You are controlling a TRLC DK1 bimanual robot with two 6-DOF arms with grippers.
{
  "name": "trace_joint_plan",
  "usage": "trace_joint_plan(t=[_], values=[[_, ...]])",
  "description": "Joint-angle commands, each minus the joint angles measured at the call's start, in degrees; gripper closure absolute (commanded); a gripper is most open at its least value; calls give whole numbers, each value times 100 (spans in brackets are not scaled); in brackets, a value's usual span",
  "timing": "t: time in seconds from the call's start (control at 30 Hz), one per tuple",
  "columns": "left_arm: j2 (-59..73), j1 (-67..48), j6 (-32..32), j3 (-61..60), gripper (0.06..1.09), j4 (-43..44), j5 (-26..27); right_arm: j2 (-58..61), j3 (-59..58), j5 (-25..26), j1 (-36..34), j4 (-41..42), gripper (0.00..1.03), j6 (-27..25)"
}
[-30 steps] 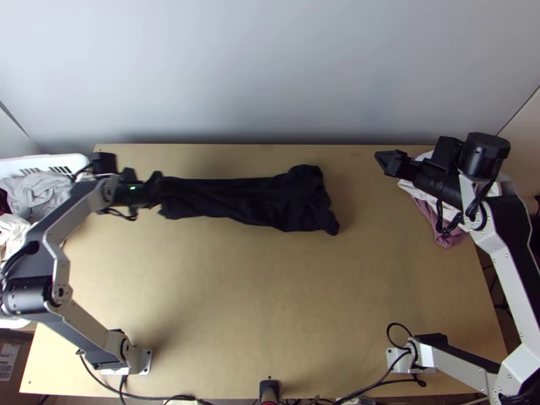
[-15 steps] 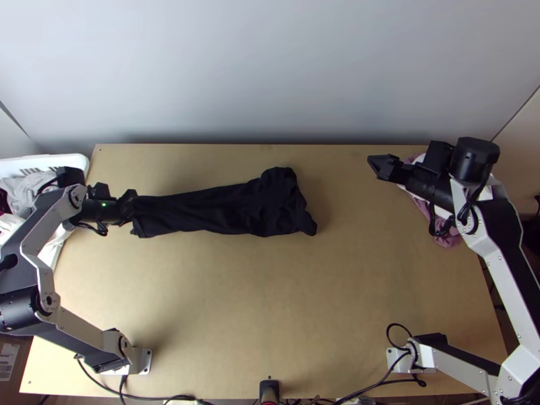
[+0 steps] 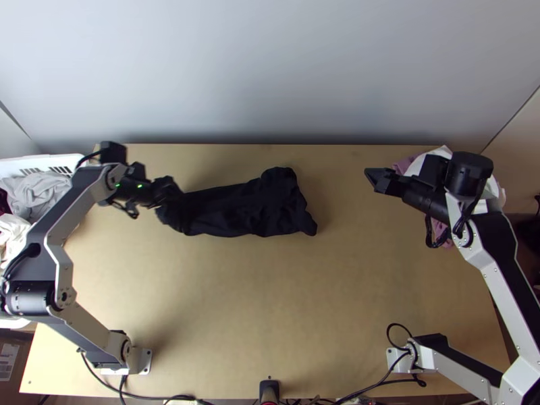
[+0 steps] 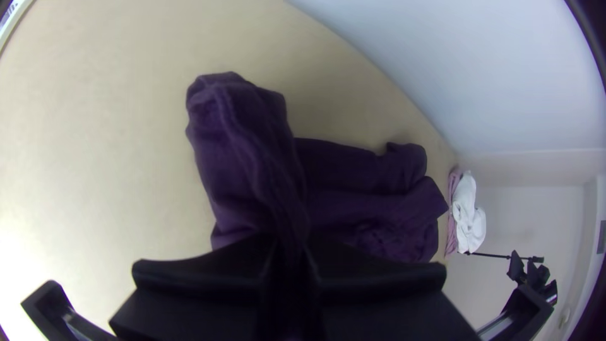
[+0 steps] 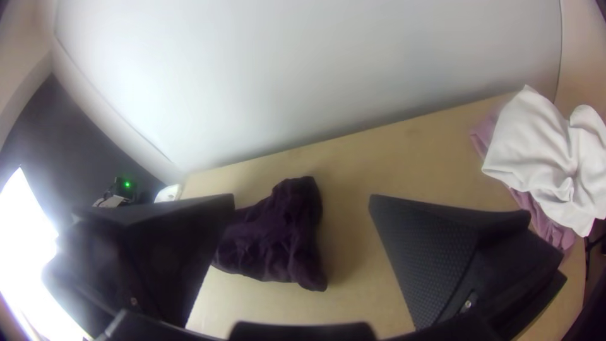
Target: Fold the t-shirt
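Shirt (image 3: 250,209) lies in a strip toward the back of the table (image 3: 270,290), one end pinched in the left gripper (image 4: 290,251), seemingly so it can double over the rest. From here, the right gripper (image 5: 302,202) hangs beyond the other end, fingers parted, leaving the fold room.

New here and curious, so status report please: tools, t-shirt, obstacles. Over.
Left tool shut on one end of dark t-shirt; right tool open, empty. T-shirt rumpled, strip-like, on table. White cloth over pink cloth at right edge, clear of it.
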Motion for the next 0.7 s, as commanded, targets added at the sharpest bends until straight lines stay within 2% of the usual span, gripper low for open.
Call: trace_joint_plan(t=[0.0, 0.43, 0.67], values=[[335, -769, -380, 555, 105, -2, -199, -177, -386, 6, 14, 159, 3, 3], [1117, -2157, -943, 1733, 105, -11, -638, -704, -1379, 6, -83, 581, 3, 47], [1689, -2790, -1215, 2594, 105, -125, -709, -1047, -1906, 6, -100, 748, 3, 153]])
